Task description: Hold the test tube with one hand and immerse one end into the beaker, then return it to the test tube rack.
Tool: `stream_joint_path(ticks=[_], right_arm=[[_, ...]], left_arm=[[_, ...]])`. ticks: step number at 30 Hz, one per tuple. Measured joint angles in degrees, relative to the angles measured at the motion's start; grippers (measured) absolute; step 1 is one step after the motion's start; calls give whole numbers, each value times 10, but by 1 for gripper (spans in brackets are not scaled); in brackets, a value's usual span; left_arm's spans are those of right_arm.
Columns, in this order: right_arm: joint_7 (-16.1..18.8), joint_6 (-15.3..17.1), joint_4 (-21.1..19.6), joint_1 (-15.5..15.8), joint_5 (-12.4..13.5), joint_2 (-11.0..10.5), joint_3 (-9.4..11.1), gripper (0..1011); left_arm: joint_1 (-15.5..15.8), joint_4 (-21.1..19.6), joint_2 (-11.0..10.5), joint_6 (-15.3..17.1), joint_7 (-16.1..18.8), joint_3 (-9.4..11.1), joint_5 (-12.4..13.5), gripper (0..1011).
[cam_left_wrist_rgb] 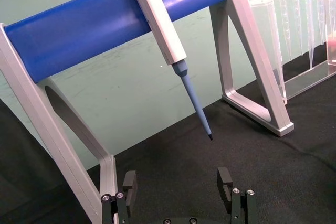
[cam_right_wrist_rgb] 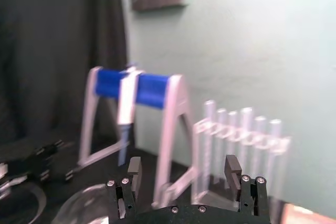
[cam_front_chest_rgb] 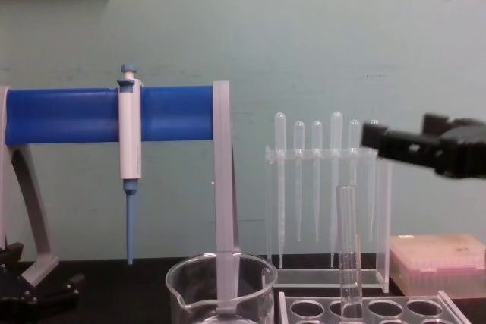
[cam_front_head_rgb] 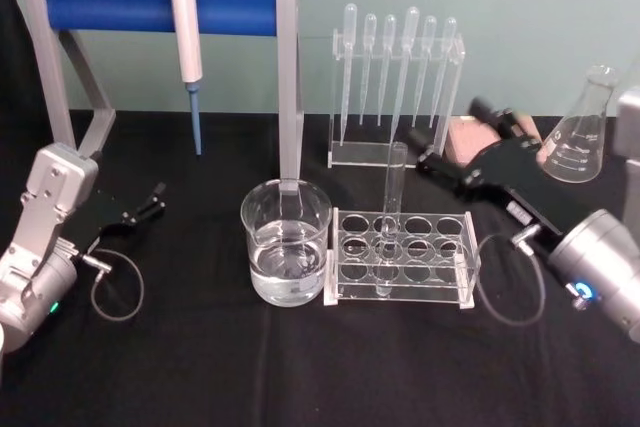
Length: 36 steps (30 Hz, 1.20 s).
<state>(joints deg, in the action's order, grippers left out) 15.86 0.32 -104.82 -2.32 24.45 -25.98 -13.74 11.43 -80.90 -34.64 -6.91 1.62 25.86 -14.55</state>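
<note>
Black cloth covers the table (cam_front_head_rgb: 200, 367); the test tube (cam_front_head_rgb: 392, 209) stands upright in the clear rack (cam_front_head_rgb: 402, 257), the beaker (cam_front_head_rgb: 285, 243) touching the rack at nine o'clock. Right gripper (cam_front_head_rgb: 455, 137) hovers at the tube's two o'clock, fingers spread and empty; left gripper (cam_front_head_rgb: 150, 199) rests at the beaker's nine o'clock, fingers spread.

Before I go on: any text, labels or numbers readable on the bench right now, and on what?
Nothing can be read.
Conical flask: white graduation marks, too small to read.
Right gripper: small white label on its body, too small to read.
Beaker, test tube, pipette: no markings can be made out.
</note>
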Motion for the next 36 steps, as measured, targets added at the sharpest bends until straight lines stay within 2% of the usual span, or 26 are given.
stream_joint_path(ticks=[5, 6, 11, 16, 24, 36], right_arm=[[-64, -12, -5, 20, -23, 30, 27, 1002], [-91, -15, -1, 26, -35, 43, 37, 1003], [-153, -24, 31, 36, -72, 70, 59, 1003], [-179, -34, 67, 38, -92, 84, 72, 1002], [-182, -38, 107, 39, -104, 100, 79, 1002], [-166, -34, 108, 44, -106, 105, 81, 1003]], left_arm=[[0, 0, 0, 0, 0, 0, 0, 1000], [0, 0, 0, 0, 0, 0, 0, 1000], [0, 0, 0, 0, 0, 0, 0, 1000], [0, 0, 0, 0, 0, 0, 0, 1000], [0, 0, 0, 0, 0, 0, 0, 1000], [0, 0, 0, 0, 0, 0, 0, 1000]])
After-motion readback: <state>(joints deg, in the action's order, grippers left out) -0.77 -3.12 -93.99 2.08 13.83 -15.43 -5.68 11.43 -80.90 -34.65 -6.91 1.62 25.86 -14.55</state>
